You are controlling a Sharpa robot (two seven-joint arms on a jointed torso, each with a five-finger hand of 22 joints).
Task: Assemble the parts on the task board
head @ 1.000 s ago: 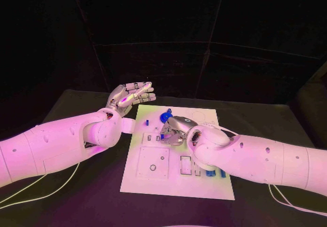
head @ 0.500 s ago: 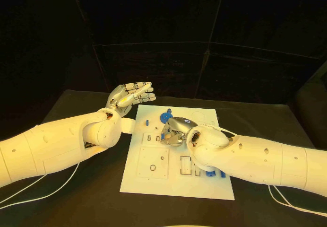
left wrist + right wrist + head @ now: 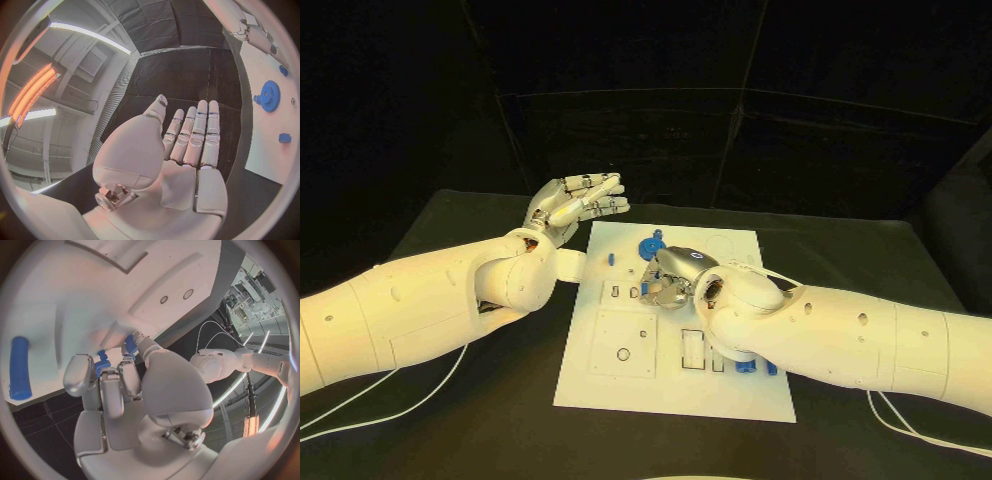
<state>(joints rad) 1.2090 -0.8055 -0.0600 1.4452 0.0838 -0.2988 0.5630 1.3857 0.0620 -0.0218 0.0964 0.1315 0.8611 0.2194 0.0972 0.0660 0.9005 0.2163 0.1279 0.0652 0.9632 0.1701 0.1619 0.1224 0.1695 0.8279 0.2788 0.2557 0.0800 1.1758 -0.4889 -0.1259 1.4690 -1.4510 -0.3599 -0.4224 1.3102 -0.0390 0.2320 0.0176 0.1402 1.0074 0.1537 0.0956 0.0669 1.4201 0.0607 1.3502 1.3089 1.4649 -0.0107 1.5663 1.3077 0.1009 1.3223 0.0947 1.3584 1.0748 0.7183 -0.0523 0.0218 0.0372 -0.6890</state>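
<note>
The white task board (image 3: 629,380) lies in the middle of the black table. My right hand (image 3: 672,275) is curled down over the board's middle, fingertips pinching a small blue part (image 3: 102,363) above the board (image 3: 125,290). A blue peg (image 3: 20,368) lies flat near those fingers. A blue gear (image 3: 651,246) sits just beyond the right hand, and a small blue piece (image 3: 610,259) lies to its left. My left hand (image 3: 577,203) hovers palm sideways by the board's far left corner, fingers apart and holding nothing. From the left wrist I see the gear (image 3: 270,95) and the left hand (image 3: 184,145).
Several blue parts (image 3: 759,368) stand in slots near the board's right near side. Cutouts and slots (image 3: 625,352) mark the board's near half. Black table (image 3: 459,420) surrounds the board, with white cables trailing off both arms.
</note>
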